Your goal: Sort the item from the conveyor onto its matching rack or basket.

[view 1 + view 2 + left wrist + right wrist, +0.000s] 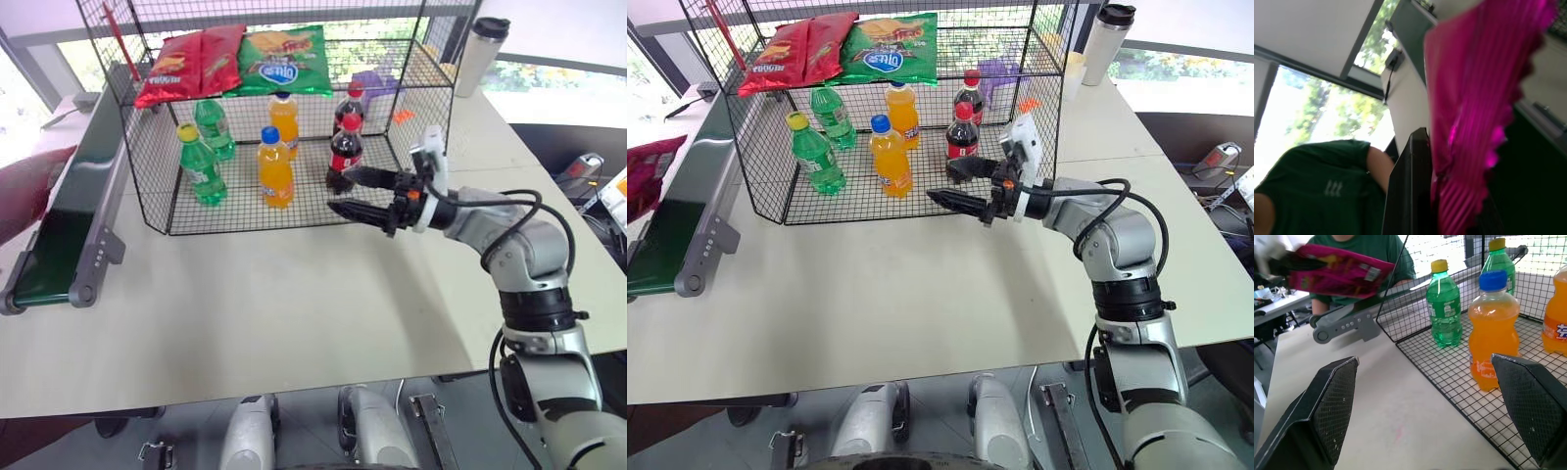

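The left gripper (1449, 215) is clenched on the pink bag (1479, 98), holding it in the air above the conveyor (69, 225), at the counter's (274, 313) left edge. The bag also shows at the left border (649, 176). The right gripper (358, 196) hangs released, jaws wide apart, just in front of the cage (147, 166), near the cola bottles (345, 147). A person in a green shirt (1327, 186) stands beyond the conveyor.
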Controlling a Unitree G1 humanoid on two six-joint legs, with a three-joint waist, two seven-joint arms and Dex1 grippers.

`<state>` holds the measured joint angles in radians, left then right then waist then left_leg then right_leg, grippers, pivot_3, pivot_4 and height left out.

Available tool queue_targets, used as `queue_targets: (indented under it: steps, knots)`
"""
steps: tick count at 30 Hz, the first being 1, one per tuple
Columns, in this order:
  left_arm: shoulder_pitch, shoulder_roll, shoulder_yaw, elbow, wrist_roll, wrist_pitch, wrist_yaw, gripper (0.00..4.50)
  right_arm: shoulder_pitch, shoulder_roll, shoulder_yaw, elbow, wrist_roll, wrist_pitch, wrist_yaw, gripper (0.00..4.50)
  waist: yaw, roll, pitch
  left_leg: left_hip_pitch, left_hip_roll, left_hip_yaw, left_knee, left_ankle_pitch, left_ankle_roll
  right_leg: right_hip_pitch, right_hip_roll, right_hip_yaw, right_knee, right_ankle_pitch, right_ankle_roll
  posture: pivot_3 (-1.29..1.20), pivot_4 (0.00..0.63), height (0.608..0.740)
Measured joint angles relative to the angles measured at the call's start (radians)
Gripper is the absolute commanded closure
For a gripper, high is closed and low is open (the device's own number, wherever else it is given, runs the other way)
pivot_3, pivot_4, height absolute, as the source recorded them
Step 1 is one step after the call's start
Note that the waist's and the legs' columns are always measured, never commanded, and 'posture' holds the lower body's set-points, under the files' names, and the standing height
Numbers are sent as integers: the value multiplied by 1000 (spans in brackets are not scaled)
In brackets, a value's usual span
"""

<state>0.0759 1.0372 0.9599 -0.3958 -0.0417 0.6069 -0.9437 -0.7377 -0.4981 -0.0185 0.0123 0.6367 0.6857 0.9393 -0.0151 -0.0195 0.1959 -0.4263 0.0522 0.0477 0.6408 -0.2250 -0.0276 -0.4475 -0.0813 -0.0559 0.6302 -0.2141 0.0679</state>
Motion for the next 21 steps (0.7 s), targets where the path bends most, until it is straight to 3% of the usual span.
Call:
queue_targets:
  steps: [5,9,13,16,21]
  knots:
    - [-13,196,297,-15,-234,347,-322,4461,-56,2,-15,76,21,-5,69,0,2,0,0,0,0,-1,2,0,0,2,0,-1,-1,-2,-3,0,150,740]
    - [-78,291,363,-31,-399,516,-455,4461,-71,3,-19,113,41,5,126,0,2,1,1,1,0,-2,3,0,0,3,0,0,0,-3,-4,0,150,740]
    - [-274,356,288,-37,-627,618,-427,4461,-95,18,-26,145,63,21,165,0,-2,1,1,1,0,-3,3,0,0,4,1,0,0,-3,-4,0,150,740]
    - [-480,353,145,3,-841,642,-304,4461,-90,41,-24,152,67,23,188,0,-1,0,1,1,0,-4,3,0,0,4,2,0,1,-1,0,0,150,740]
    - [-769,241,-163,88,-1084,574,-95,4461,-53,109,13,151,55,-17,218,0,1,0,1,1,-1,-5,5,0,0,5,2,0,3,0,1,0,150,740]
